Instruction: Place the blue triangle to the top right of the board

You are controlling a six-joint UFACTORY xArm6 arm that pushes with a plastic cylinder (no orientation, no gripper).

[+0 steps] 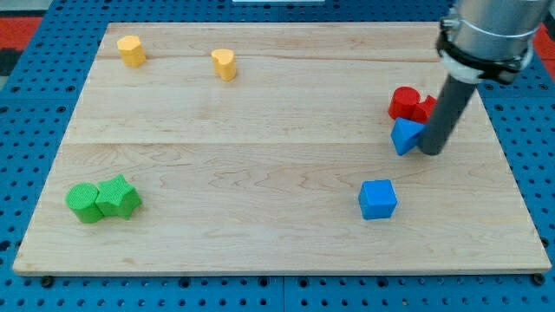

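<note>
The blue triangle [404, 136] lies at the view's right, just below two red blocks [408, 104] that it touches or nearly touches. My tip [431, 152] rests on the board right against the blue triangle's right side, partly covering it. A blue cube [377, 199] sits lower down, toward the view's bottom right.
A yellow block [132, 51] and a second yellow block [225, 64] sit near the view's top left. Two green blocks [103, 200] lie side by side at the bottom left. The wooden board [260, 147] is edged by blue pegboard.
</note>
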